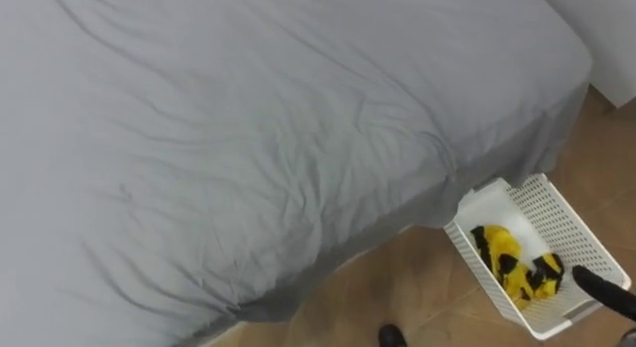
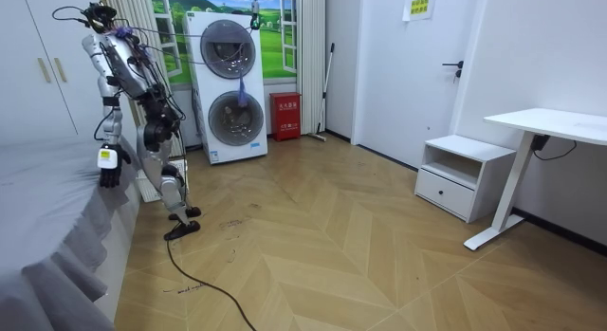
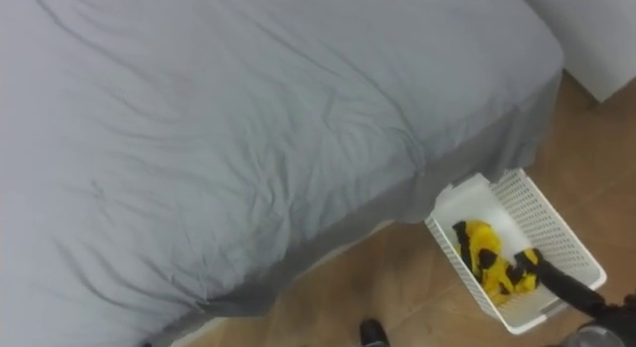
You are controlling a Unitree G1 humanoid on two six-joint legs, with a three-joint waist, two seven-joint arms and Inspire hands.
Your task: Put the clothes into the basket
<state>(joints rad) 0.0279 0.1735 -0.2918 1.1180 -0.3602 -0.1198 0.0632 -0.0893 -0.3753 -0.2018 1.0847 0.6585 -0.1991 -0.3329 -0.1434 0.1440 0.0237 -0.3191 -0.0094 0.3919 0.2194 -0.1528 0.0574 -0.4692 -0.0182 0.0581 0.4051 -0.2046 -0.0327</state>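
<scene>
The right hand (image 3: pixel 543 270) reaches into the white basket (image 3: pixel 556 216) from its near end, touching the yellow-and-black garment (image 3: pixel 485 256); its fingers look buried in the cloth, but they are open and do not grip it. The garment already lies in the basket, stretched along the basket's long axis away from the hand, toward the grey bed (image 3: pixel 248 138) beyond.

We see the robot standing at the room view's left, beside the grey bed (image 2: pixel 47 208), a hand (image 2: pixel 109 170) hanging at its edge. Stacked washing machines (image 2: pixel 232 84) stand behind, a white desk (image 2: pixel 550 122) far right.
</scene>
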